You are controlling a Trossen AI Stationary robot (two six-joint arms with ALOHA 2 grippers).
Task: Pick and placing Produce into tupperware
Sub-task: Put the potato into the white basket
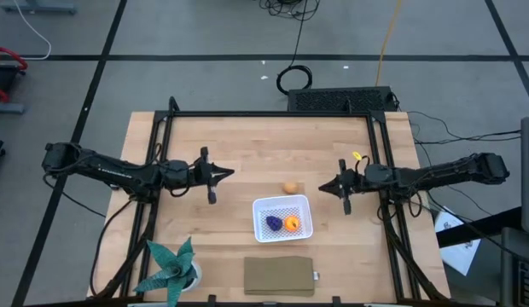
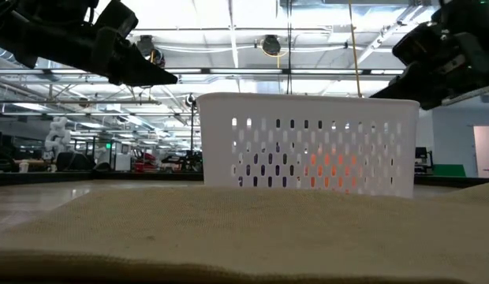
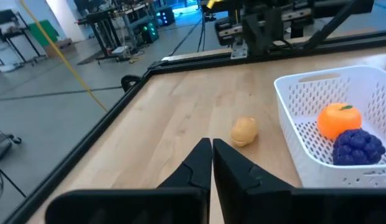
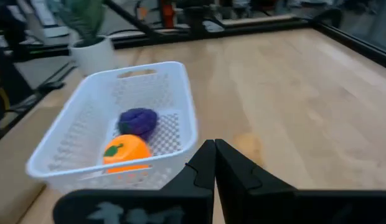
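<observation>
From above we see the white basket near the table's middle with the orange piece and the purple piece lying side by side inside it. The tan-yellow piece sits on the bare wood just beyond the basket's far edge, outside it. So we judge two of three pieces placed and one left. The left gripper hangs to the basket's left, the right gripper to its right, each holding nothing.

At table height we look across the tan slab at the basket's slotted wall, with an orange glow showing through the slots.

In the left wrist view the left gripper's fingers lie pressed together, empty, pointing toward the tan-yellow piece near the basket.

In the right wrist view the right gripper's fingers are likewise closed and empty, with the basket and its two pieces close ahead.
</observation>
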